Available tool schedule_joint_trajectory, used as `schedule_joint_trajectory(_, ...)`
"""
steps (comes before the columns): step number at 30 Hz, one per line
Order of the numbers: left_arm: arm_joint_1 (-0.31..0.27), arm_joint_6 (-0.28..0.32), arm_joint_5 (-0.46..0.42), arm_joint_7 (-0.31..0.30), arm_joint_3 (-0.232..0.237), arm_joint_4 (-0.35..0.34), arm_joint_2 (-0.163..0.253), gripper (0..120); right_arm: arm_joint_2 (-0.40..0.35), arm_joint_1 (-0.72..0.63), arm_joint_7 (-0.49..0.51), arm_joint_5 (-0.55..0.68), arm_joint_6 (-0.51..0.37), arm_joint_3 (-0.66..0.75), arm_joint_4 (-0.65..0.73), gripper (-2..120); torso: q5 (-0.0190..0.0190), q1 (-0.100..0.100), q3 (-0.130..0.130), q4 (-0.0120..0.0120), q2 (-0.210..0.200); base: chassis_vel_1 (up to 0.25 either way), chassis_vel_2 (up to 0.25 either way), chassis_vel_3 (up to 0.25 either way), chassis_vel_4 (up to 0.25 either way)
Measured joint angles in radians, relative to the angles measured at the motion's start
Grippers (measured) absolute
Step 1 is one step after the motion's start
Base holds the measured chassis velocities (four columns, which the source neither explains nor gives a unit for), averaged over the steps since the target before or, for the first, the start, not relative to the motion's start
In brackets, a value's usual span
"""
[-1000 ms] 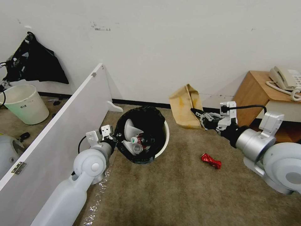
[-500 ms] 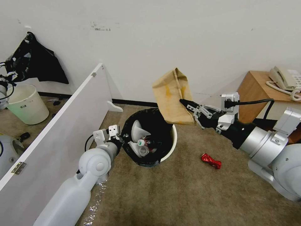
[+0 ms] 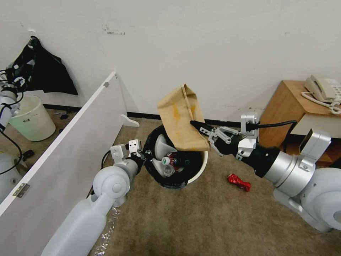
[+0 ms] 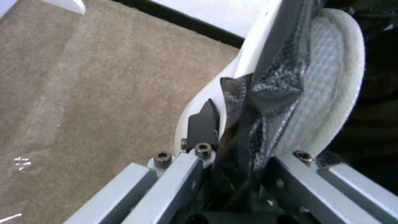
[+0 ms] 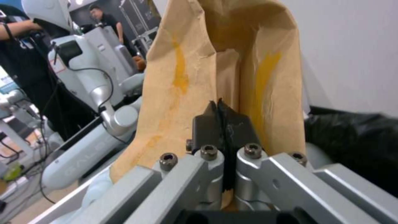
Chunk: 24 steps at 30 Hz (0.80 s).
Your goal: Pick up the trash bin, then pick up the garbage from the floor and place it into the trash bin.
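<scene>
The trash bin (image 3: 199, 168) is white with a black bag (image 3: 184, 161) over its rim and sits on the carpet at centre. My left gripper (image 3: 140, 153) is shut on its near-left rim; up close a black finger (image 4: 203, 119) presses the white wall (image 4: 248, 56) and bag (image 4: 269, 87). Inside lie a white slipper (image 3: 161, 144) (image 4: 331, 77) and a clear bottle (image 3: 167, 168). My right gripper (image 3: 199, 128) (image 5: 219, 119) is shut on a tan paper bag (image 3: 181, 117) (image 5: 182, 71), held above the bin's far side. A crushed red wrapper (image 3: 239, 182) lies on the floor to the right.
A white board (image 3: 71, 142) slants along the left. Behind it stands a pale green bin (image 3: 28, 117) under a hanging black bag (image 3: 42, 73). A wooden side table (image 3: 289, 103) with a telephone (image 3: 325, 89) is at the right, by the wall. Another robot (image 5: 83, 77) stands farther off.
My right gripper has lifted the paper bag and carried it left, from near the wall to over the bin. My left arm has shifted the bin a little to the right.
</scene>
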Motion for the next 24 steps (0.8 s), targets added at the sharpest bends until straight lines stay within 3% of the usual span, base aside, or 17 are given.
schedule_joint_trajectory(24,-0.012,0.025,-0.1,0.0,0.005,-0.07,-0.002,1,0.065,-0.026,-0.027,-0.074,-0.023,-0.075,-0.069,0,0.0,0.0,0.0,0.0,0.0,0.0,0.0,0.0,0.0)
